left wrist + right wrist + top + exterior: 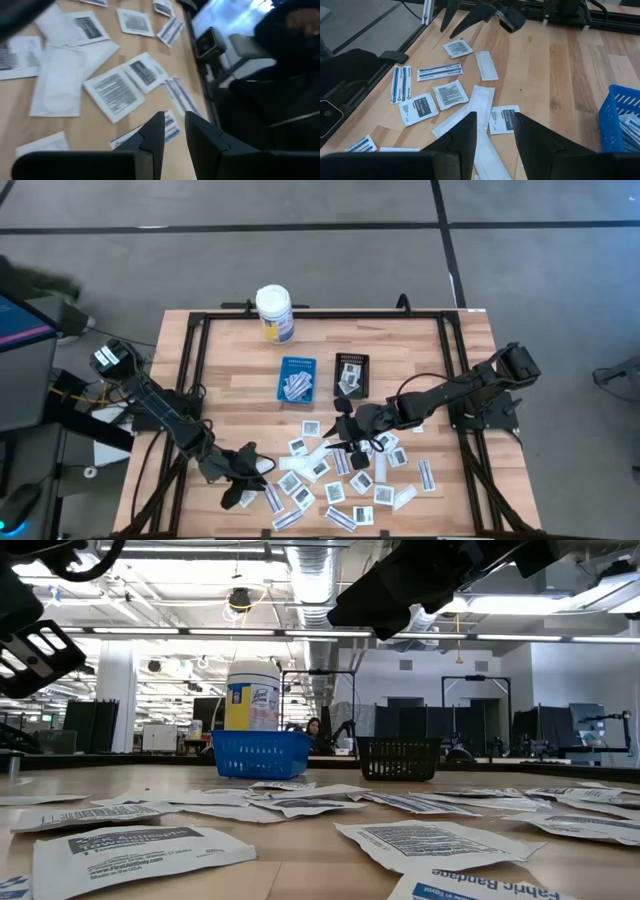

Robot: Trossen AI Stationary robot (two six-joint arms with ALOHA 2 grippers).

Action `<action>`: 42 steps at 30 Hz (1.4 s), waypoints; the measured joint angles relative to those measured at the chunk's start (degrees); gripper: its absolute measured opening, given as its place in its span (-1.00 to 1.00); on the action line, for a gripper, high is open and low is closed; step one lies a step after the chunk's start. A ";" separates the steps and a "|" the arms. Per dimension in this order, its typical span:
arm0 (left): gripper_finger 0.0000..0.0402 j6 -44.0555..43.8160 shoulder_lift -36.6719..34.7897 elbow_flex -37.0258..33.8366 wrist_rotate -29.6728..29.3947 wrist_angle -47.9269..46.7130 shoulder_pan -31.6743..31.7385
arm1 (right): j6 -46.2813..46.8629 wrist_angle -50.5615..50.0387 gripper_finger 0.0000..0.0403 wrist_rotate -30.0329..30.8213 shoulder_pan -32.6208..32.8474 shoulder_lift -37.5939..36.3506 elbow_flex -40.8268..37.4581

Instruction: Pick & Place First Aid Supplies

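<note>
Several small white first aid packets (340, 470) lie flat and scattered on the near middle of the wooden table; some are squarish with dark print (115, 92), others narrow blue-striped strips (439, 71). My left gripper (252, 476) hovers open at the pile's left edge, above a striped strip (170, 131), with nothing between its fingers. My right gripper (338, 428) hovers open over the pile's far side, above the packets (451, 93). In the right wrist view my left gripper (465, 17) shows farther off.
A blue tray (297, 378) holding a few packets and a black tray (351, 375) stand mid-table beyond the pile. A white bottle with a yellow label (274, 313) stands at the far edge. Black frame rails (190, 370) run along the table's sides.
</note>
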 joint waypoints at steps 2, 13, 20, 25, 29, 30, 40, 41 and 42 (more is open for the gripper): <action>-0.62 -0.01 0.00 0.01 -3.23 -3.06 -0.79 | 0.00 0.00 -0.39 0.00 0.00 0.00 0.00; -0.62 0.94 0.35 0.01 -11.24 -13.61 2.30 | 0.00 0.00 -0.39 0.00 0.00 0.00 0.00; -0.62 1.08 6.75 0.03 -10.88 -13.22 4.28 | 0.00 0.00 -0.39 0.00 0.00 0.00 0.00; -0.62 -0.67 11.73 0.28 -11.75 -12.12 4.24 | 0.00 0.00 -0.39 0.00 0.00 0.02 0.00; -0.64 -1.35 13.60 0.40 -12.94 -11.70 4.24 | 0.00 0.00 -0.39 0.00 0.00 0.02 0.00; -0.67 -1.24 13.75 0.40 -13.30 -11.69 4.24 | 0.00 0.00 -0.39 0.00 0.00 0.02 0.00; -0.98 0.38 13.15 0.21 -17.05 -12.36 4.20 | 0.00 -0.18 -0.39 0.02 0.00 0.02 0.00; -0.98 1.22 12.66 0.12 -18.97 -12.47 4.29 | 0.00 -0.14 -0.39 0.02 0.00 0.02 0.00; -0.98 2.81 11.93 -0.23 -21.00 -12.48 4.40 | 0.00 -0.04 -0.39 0.02 0.00 0.02 0.00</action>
